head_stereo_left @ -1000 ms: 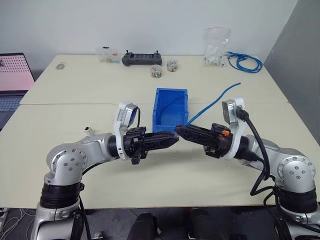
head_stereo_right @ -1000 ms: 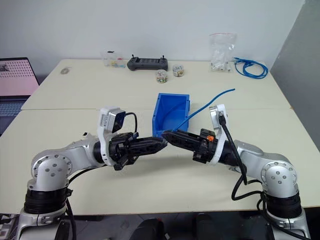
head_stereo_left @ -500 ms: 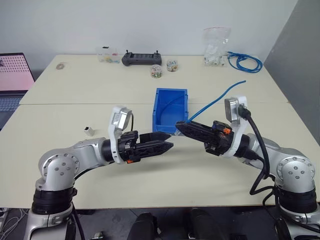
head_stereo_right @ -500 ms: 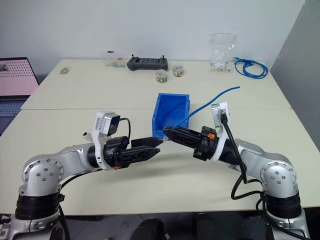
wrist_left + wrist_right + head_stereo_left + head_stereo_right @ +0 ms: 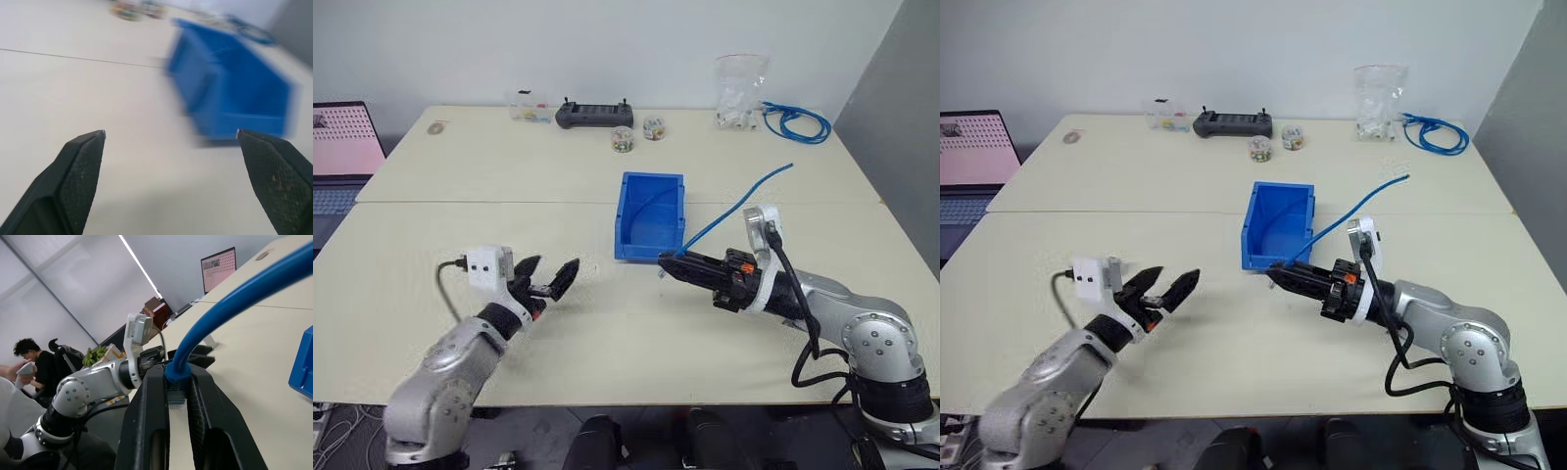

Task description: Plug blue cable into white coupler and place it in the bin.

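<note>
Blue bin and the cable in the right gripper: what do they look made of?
Bin: looks like rigid moulded plastic, uniform bright blue, slightly glossy walls with crisp edges and a sloped front lip. Blue cable: likely a smooth rubbery or PVC jacket; it arcs up freely from the right gripper, and the right wrist view shows a clear plastic plug at its end between the fingers.

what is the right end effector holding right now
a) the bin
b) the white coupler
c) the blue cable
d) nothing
c: the right end effector is shut on the blue cable near its plug, with the rest of the cable trailing up and away beside the bin.
</note>
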You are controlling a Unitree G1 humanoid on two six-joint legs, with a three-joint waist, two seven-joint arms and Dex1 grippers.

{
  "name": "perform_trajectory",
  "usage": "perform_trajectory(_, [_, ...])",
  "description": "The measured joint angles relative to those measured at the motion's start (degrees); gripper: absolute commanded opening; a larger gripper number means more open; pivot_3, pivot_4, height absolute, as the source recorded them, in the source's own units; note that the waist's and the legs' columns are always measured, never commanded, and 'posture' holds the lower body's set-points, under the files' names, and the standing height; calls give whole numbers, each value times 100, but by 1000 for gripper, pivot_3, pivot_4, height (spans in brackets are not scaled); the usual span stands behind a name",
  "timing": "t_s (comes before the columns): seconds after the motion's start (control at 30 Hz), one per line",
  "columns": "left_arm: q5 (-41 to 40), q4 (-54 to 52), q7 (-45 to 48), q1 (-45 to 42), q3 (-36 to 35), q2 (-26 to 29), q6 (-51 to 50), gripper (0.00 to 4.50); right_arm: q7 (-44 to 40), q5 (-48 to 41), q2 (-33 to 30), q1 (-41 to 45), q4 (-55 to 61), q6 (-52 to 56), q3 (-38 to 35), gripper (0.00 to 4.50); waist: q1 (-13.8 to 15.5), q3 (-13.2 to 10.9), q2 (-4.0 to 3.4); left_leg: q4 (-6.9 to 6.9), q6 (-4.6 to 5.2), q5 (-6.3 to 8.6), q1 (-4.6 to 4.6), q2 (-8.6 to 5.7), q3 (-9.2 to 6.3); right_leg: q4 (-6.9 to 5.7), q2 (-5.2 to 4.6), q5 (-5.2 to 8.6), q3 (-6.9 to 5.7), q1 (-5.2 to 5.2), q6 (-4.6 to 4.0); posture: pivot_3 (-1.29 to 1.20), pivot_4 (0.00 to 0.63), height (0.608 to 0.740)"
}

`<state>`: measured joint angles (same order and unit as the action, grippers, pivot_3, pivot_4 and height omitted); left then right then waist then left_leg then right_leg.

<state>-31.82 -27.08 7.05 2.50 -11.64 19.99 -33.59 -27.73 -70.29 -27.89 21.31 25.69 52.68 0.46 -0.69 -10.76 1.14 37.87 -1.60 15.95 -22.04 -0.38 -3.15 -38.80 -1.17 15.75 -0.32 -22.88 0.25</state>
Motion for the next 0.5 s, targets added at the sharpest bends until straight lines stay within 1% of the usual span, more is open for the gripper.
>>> perform_trajectory(0.07, [538,154,-510,12,212,-300,177,4500,-80,98,14,41,-40,0,79,198,31,-1,1,1,0,0,-6,0,-2,1,0,-4,-4,-3,-7,0,150,740])
perform_trajectory(0.1, [957,375,-976,-78,247,-635,367,4500,-127,160,32,76,-91,0,87,198,56,-1,1,2,1,0,-8,-1,-3,1,0,-8,-7,-4,-12,0,150,740])
perform_trajectory(0.13, [1040,448,-1092,-121,242,-704,410,4500,-140,165,32,78,-104,0,86,198,62,0,1,2,1,0,-8,0,-4,2,0,-9,-9,-4,-11,0,150,740])
perform_trajectory(0.17, [1355,724,-1535,-295,233,-976,536,4500,-189,204,45,114,-138,0,90,198,69,-1,4,5,1,0,-15,1,-9,2,1,-10,-14,-6,-10,0,150,740])
perform_trajectory(0.23, [1640,1008,-1950,-545,167,-1221,640,4500,-225,224,51,160,-161,1,88,198,75,-1,5,8,1,0,-19,-1,-8,-1,0,-12,-14,-9,-11,0,150,740])
perform_trajectory(0.3, [1982,1513,-2580,-1039,18,-1526,815,4500,-255,267,58,201,-173,6,88,198,80,3,10,11,1,0,-38,-2,-10,-5,1,-16,-18,-25,-8,0,150,740])
perform_trajectory(0.37, [2163,1779,-2905,-1292,-90,-1627,920,4500,-270,281,58,202,-177,14,86,198,76,3,11,11,1,0,-42,-3,-8,-6,0,-19,-17,-29,-6,0,150,740])
perform_trajectory(0.43, [2338,2276,-3262,-1687,-281,-1737,1042,4500,-275,329,52,210,-186,28,78,198,73,3,11,11,1,0,-44,-3,-8,-7,0,-19,-20,-31,-7,0,150,740])
perform_trajectory(0.5, [2392,2594,-3375,-1937,-379,-1749,1091,4500,-277,334,53,229,-194,38,75,198,77,3,11,11,0,0,-47,-3,-12,-7,1,-20,-24,-31,-7,0,150,740])
